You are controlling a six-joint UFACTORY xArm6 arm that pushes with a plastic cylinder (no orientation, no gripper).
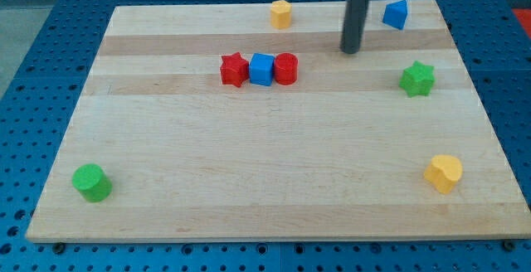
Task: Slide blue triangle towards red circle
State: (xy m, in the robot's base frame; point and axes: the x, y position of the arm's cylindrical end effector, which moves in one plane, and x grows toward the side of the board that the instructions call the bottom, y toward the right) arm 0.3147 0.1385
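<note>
Camera view: blue triangle (396,14), a solid blue wedge, sits near the board's (249,181) top right corner, up and well to the right of the red circle (285,69). My tip (351,51) stands between them, touching neither, nothing grasped.

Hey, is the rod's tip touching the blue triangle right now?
Apart. The camera view shows bare wood between my tip and the blue triangle; the tip sits toward the view's left and below the triangle, between it and the red circle.
</note>
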